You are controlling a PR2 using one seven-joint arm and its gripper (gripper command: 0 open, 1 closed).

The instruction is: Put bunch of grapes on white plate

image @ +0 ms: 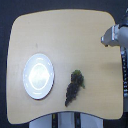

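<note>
The bunch of grapes (73,90) lies on the wooden table, a dark purple-black cluster with green leaves at its upper end. The white plate (39,75) sits to the exterior view's left of it, round and glossy, with nothing on it. A small gap separates plate and grapes. My gripper (106,39) enters at the exterior view's right edge, well above and to the right of the grapes, touching nothing. It is blurred and partly cut off, so its fingers cannot be made out.
The light wooden table (65,35) has rounded corners and dark floor around it. The arm's grey body (120,36) hangs over the table's right edge. Part of the robot's white base (65,122) shows at the bottom.
</note>
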